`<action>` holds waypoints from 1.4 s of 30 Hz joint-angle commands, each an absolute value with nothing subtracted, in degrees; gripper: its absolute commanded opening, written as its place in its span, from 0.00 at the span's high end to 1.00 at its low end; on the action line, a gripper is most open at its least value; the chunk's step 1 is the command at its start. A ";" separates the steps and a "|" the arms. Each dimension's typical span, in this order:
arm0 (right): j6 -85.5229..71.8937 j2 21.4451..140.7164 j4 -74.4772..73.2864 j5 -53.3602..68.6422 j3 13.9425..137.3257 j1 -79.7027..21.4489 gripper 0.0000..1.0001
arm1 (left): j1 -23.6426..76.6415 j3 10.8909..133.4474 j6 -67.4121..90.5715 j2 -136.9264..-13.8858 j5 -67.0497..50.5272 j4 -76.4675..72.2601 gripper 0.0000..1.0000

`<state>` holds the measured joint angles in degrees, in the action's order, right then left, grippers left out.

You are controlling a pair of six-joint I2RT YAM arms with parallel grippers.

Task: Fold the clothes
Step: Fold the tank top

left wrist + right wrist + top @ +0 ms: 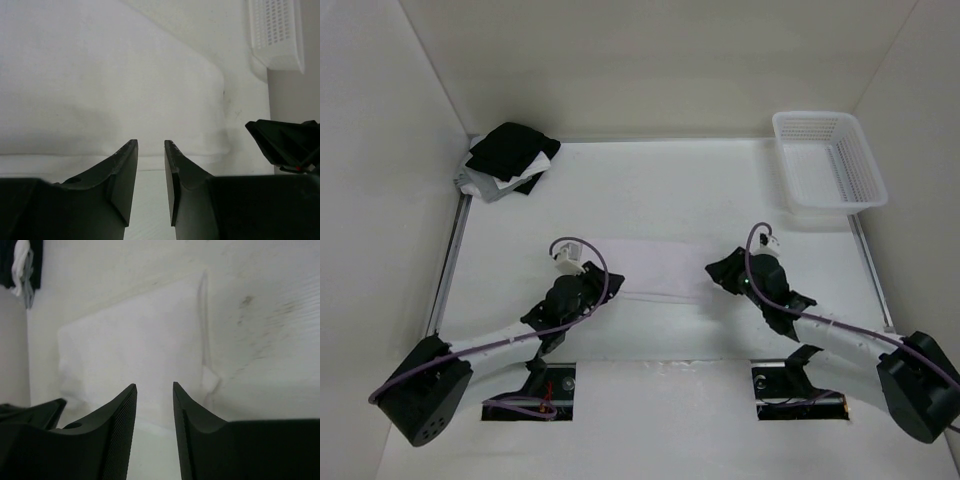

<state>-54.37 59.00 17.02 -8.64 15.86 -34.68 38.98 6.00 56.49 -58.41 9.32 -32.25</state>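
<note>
Lying at mid-bench: white tank top [655, 268], folded to a flat oblong with its long side running left to right, between the two grippers.
Tank top detail: the right wrist view shows a narrow raised strip along one edge, with a small turned-up corner at its near end. Strap or hem cannot be told.
Left gripper [150, 145]: jaws parted by a narrow gap with nothing between them. The tips are poised over the near edge of the tank top.
Right gripper [154, 387]: jaws parted to a similar gap, holding nothing. The tips are over the opposite end of the tank top.
Basket [828, 160]: white perforated plastic, at the far right corner of the bench [650, 190], well apart from the tank top.
Garment pile [508, 160]: black, white and grey pieces, heaped at the far left corner.
Bench surface: white, with faint dark smudges [245, 301] on the bare part just beside the tank top.
</note>
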 commanded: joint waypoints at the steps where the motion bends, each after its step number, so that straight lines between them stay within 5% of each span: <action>1: -53.00 59.50 10.99 -9.32 15.64 -31.34 0.56 | 38.02 8.52 53.80 -54.59 10.72 -28.66 0.73; 9: -52.73 68.54 14.40 -2.47 18.37 -31.07 0.50 | 33.09 9.75 52.12 -53.52 8.62 -27.77 0.72; 15: -56.42 76.64 24.86 -0.35 17.67 -29.49 0.91 | 32.65 10.63 51.77 -54.14 8.26 -28.39 0.72; 18: -57.83 73.06 25.84 -1.75 16.18 -29.05 0.99 | 32.82 10.90 51.59 -54.14 8.26 -28.39 0.72; 30: -46.25 42.45 -12.64 -14.06 25.03 -26.76 0.99 | 35.37 13.62 51.33 -57.30 7.91 -29.35 0.71; 42: -32.17 72.30 -21.26 -21.80 55.35 -45.29 0.98 | 35.64 13.27 51.24 -50.72 7.30 -28.66 0.71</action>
<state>-37.10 66.98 -17.10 -18.61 49.12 -41.43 36.36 12.14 52.23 -54.22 8.14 -26.63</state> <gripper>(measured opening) 0.023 0.288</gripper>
